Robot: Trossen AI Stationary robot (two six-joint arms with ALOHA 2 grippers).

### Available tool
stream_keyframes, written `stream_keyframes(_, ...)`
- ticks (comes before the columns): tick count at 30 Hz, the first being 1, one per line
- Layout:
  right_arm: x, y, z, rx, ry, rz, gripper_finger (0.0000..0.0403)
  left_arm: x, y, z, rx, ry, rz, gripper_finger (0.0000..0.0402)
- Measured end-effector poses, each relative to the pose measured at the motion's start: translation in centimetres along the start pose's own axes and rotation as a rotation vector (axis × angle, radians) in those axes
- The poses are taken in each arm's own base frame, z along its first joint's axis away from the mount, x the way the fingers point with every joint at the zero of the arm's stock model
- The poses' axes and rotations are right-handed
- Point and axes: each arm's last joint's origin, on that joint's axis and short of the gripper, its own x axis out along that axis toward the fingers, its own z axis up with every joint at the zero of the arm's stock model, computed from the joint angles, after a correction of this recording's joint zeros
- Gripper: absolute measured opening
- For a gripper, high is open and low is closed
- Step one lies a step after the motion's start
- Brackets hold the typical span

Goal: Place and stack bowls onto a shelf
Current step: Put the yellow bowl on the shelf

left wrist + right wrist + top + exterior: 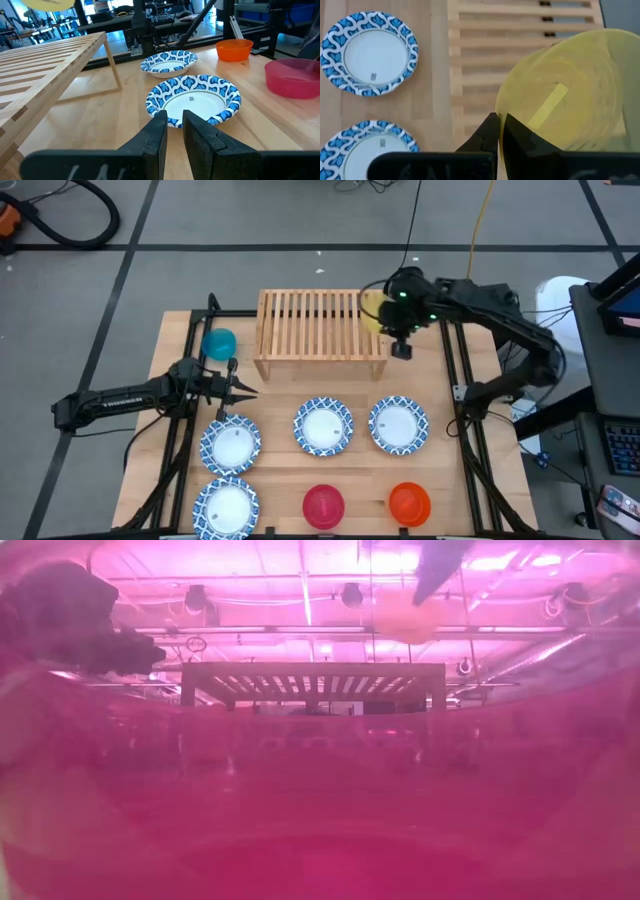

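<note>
My right gripper (388,320) is shut on the yellow bowl (372,310) above the right end of the wooden shelf (320,325). The bowl also shows in the right wrist view (570,90) and the low view (405,615). My left gripper (245,389) is partly open and empty, low over the table left of the shelf's front leg, near the teal bowl (218,343), which stands on the table. Four blue-rimmed dishes (323,426), (398,425), (230,445), (226,508), the red bowl (323,505) and the orange bowl (409,502) rest on the table. My right gripper pinches the yellow bowl's rim (501,112) between its two fingers, one finger on each side of the wall. The fingers come from above, pointing down. The bowl is tilted and lifted clear above the shelf's slats.
The shelf's slatted top (520,30) is bare under the bowl. In the low view the red bowl (320,800) fills most of the picture right before the camera. Black frame rails (455,380) run along the table's left and right sides.
</note>
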Motion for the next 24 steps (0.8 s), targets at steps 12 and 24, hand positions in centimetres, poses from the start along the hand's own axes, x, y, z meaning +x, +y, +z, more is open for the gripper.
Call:
stream_keyframes(12, 6.2, -1.2, 3.2, -0.116, 0.128, 0.065, 0.0, 0.0, 0.0, 0.0, 0.0, 0.0, 0.0, 0.0067)
stream_keyframes(24, 10.0, -2.6, 3.1, -0.216, 0.254, 0.014, 0.0, 0.0, 0.0, 0.0, 0.0, 0.0, 0.0, 0.0067)
